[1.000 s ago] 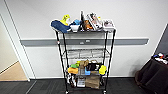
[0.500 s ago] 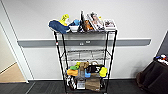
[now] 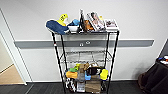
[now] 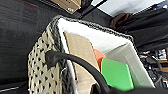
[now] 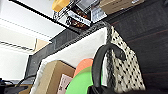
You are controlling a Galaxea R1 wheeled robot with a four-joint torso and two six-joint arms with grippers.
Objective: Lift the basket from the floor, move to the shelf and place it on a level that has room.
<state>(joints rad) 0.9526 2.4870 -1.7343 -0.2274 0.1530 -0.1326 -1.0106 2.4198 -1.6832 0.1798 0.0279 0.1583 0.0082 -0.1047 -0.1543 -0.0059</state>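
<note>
Wall/room: white wall w/ grey rail behind shelf (image 3: 85,62) — closer, more centred than a sec ago, so robot's driving up.
Level (image 3: 83,57): 2nd tier, free.
Basket (image 4: 75,55): off the floor (image 4: 20,37) — carried.
Hands: both grip the basket's handles.

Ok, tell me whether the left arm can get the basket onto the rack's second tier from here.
Not yet, the rack is still out of reach, though the second tier looks bare and open at the front, and the basket hangs clear above the carpet by its handles.

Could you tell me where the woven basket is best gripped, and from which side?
By the dark loop handles at the two short ends of the basket, coming from above at each end. The handles arch above the lined rim, while the boxes inside leave no room for a grip within.
</note>
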